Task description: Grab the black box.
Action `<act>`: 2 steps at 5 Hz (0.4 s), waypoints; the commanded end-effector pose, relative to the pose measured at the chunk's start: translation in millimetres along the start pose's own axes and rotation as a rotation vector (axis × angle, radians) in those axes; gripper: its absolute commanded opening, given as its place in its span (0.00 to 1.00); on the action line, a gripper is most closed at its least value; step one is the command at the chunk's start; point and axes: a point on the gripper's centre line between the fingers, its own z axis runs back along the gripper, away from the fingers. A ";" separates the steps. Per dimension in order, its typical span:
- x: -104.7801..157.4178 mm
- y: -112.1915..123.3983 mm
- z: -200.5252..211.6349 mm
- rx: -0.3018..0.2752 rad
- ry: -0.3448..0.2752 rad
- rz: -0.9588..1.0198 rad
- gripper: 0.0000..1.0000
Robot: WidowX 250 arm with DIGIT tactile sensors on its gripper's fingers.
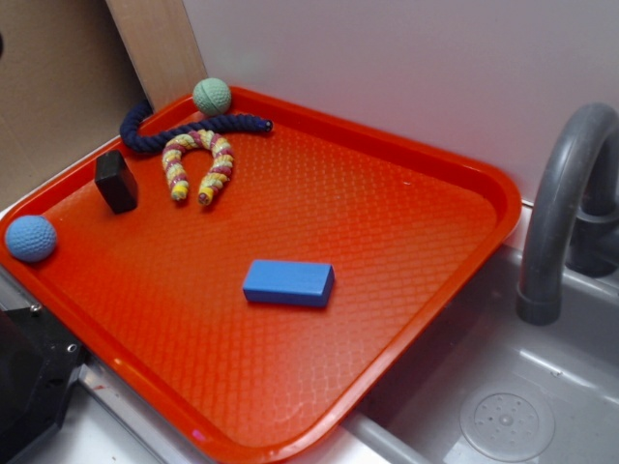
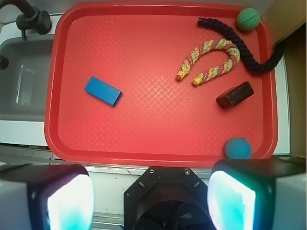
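The black box (image 1: 116, 181) stands on the red tray (image 1: 406, 232) near its far left side; in the wrist view the black box (image 2: 235, 94) lies at the right of the tray (image 2: 144, 134). A flat blue block (image 1: 288, 282) rests near the tray's middle, and shows again as the blue block (image 2: 102, 90) on the tray's left. My gripper (image 2: 151, 201) is open, its two pale pads wide apart at the bottom of the wrist view, high above and short of the tray's near edge, holding nothing. The gripper does not show in the exterior view.
A striped yellow-pink rope (image 1: 198, 159), a dark navy rope (image 1: 193, 126), a green ball (image 1: 212, 96) and a blue ball (image 1: 31, 238) lie around the black box. A grey sink (image 1: 503, 406) with a faucet (image 1: 561, 203) sits to the right. The robot base (image 2: 165, 196) is below.
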 end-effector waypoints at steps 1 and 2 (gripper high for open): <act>0.0 0.0 0.0 0.000 0.000 0.000 1.00; 7.8 51.1 -38.5 0.029 0.090 0.251 1.00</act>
